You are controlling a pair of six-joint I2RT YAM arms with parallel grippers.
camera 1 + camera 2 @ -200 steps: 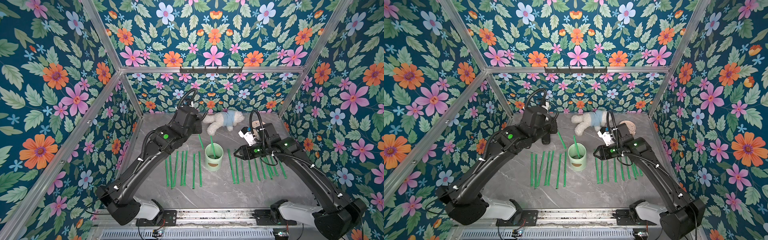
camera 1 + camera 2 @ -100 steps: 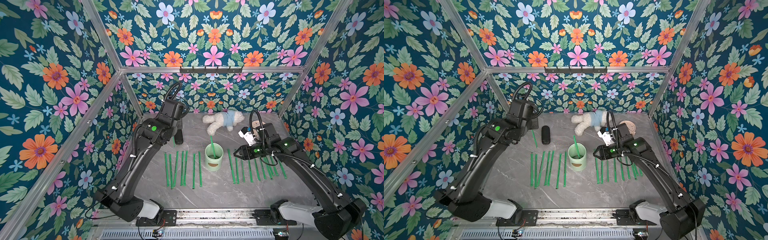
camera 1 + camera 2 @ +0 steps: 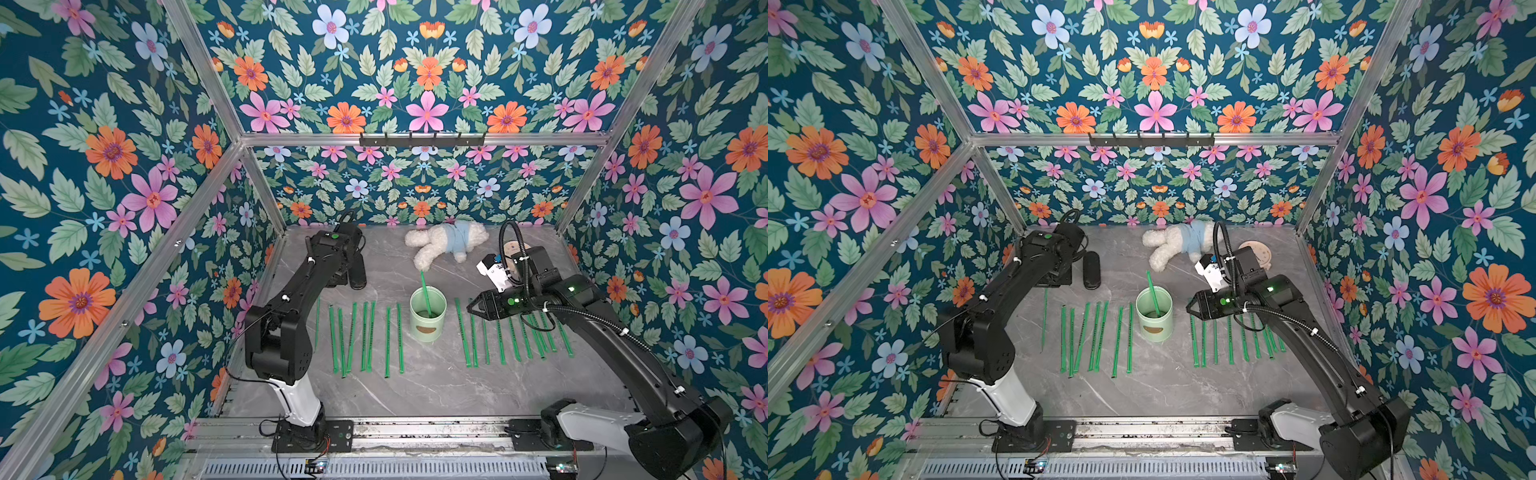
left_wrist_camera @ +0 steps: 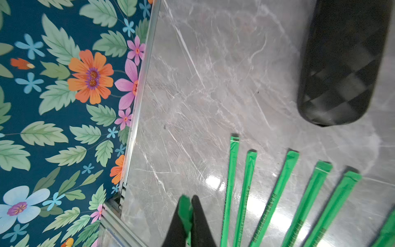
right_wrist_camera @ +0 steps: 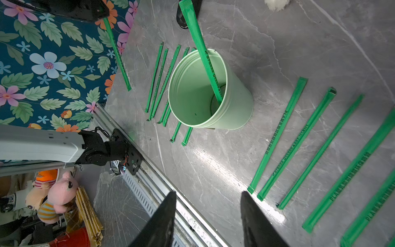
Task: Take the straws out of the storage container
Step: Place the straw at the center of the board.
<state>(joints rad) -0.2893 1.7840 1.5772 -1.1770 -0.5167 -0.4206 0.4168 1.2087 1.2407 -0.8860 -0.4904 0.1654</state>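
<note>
While one straw (image 3: pixel 424 291) leans inside the storage container (image 3: pixel 428 330), with its upper end poking out past the rim toward the back, your left tool (image 4: pixel 189 200) is clenched on another. The left wrist view shows that held straw (image 4: pixel 185 210) pinched between the two black fingertips (image 4: pixel 202 220). In both top views it appears as a thin green line below the arm, on the outer side of the left row (image 3: pixel 365 336). You cannot tell whether its lower end touches the surface (image 3: pixel 415 390).

Your right tool (image 5: pixel 208 193) is released, its jaws standing apart with nothing between them. It hovers just beside the container, near the far ends of the right row (image 3: pixel 500 340).

The container stands upright in the middle of the surface, with its brown oval mark facing the front edge, and it sits between the two rows. Seven straws lie flat and roughly parallel on its left. A larger group lies on its right, and a few of those cross one another under the right arm.

A black case (image 3: pixel 356 270) lies behind the left row. A white plush toy (image 3: pixel 446 243) in a blue top lies at the back. A round beige disc (image 3: pixel 1258 251) is partly hidden behind your right arm.
</note>
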